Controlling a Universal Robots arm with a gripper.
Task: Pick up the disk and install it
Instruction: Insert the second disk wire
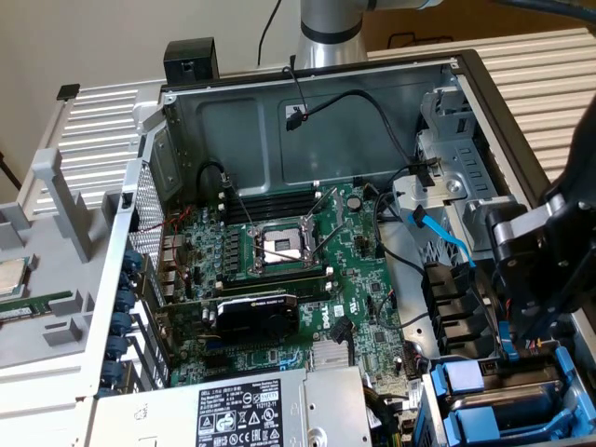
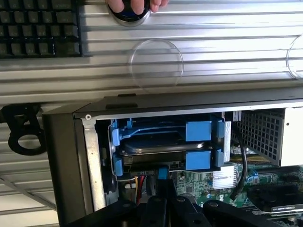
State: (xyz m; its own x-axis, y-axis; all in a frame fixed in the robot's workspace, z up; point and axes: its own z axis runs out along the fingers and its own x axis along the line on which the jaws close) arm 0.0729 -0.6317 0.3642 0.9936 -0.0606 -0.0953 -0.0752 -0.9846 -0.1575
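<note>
From the exterior view's left I see a grey plastic panel (image 1: 56, 307) lying beside the open computer case (image 1: 307, 88), with a small square silver chip (image 1: 11, 277) resting at its edge. Moving across, the green motherboard (image 1: 279, 279) fills the middle of the case, its processor socket (image 1: 282, 246) open under a metal bracket and a black graphics card (image 1: 256, 312) just below it. A power supply (image 1: 233, 410) with a white label sits at the near edge. Black cables (image 1: 372, 112) run along the back wall, and a light blue data cable (image 1: 447, 240) drops toward the drive bays.

At the exterior view's right my arm reaches down over the case's corner. The hand (image 1: 521, 289) hangs just above the blue drive bay (image 1: 494, 400), and its jaws are closed; I cannot make out anything clamped between them.

In the wrist view the disk (image 2: 156, 145) sits in the bay at the case's corner, a silver drive clipped in its bright blue carrier (image 2: 199, 131), lying flat between the blue rails. The black hand (image 2: 163, 208) is right next to the carrier's edge, near a small blue tab, though I cannot tell whether it touches. Beyond the case, on the ribbed metal surface (image 2: 213, 71), I see a black keyboard (image 2: 38, 28) and a person's fingers (image 2: 137, 4) resting on a round dark object (image 2: 129, 16).
</note>
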